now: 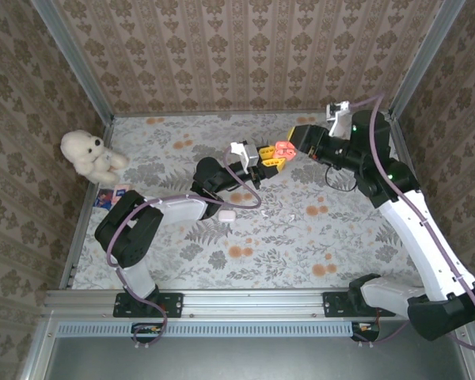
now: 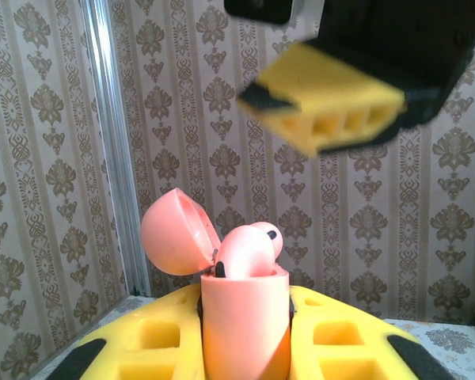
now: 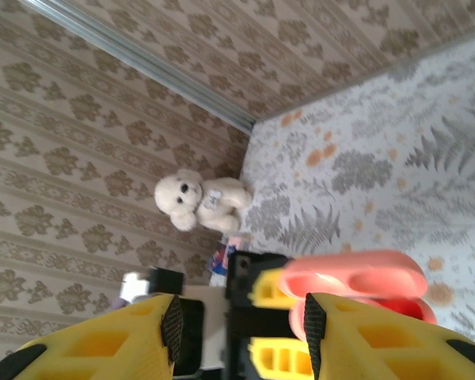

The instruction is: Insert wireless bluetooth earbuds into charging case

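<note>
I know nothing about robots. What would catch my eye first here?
A pink case, lid open with buds peeking out, is held up mid-table in the left arm's jaws, with the right arm's jaws open close by. A white teddy sits in the far left corner.

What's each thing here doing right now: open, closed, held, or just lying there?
pink case: held, lid flipped open.
pink earbuds: sitting in the pink case, tops poking out.
left hand: shut on the pink case.
right hand: open, empty, close to the pink case.
white case: lying on the table; too small to tell if open.
teddy bear: sitting in the far left corner.
</note>
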